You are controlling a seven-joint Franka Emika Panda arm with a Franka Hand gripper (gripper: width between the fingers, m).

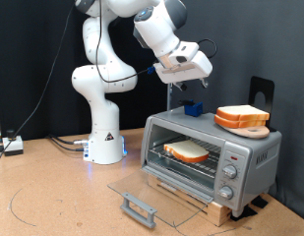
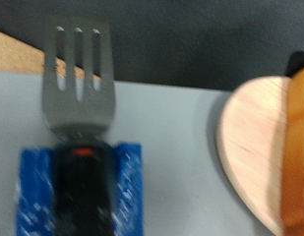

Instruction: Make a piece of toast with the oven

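Note:
The oven (image 1: 246, 149) is a silver toaster oven on a wooden base at the exterior view's right, with its glass door (image 1: 142, 190) folded down flat and open. The piece of toast (image 1: 188, 150) lies on the wire rack inside. My gripper (image 1: 179, 77) hangs above the left part of the oven's top, over a slotted grey spatula (image 2: 81, 79) that sits in a blue holder (image 2: 78, 187), also seen from outside (image 1: 194, 109). The fingers do not show in the wrist view, and nothing is seen between them.
A stack of bread slices (image 1: 242, 116) lies on a round wooden board (image 2: 252, 147) on the oven's top, right of the spatula. A black stand (image 1: 262, 92) rises behind it. The door's grey handle (image 1: 138, 207) juts out over the table. Cables lie at the left.

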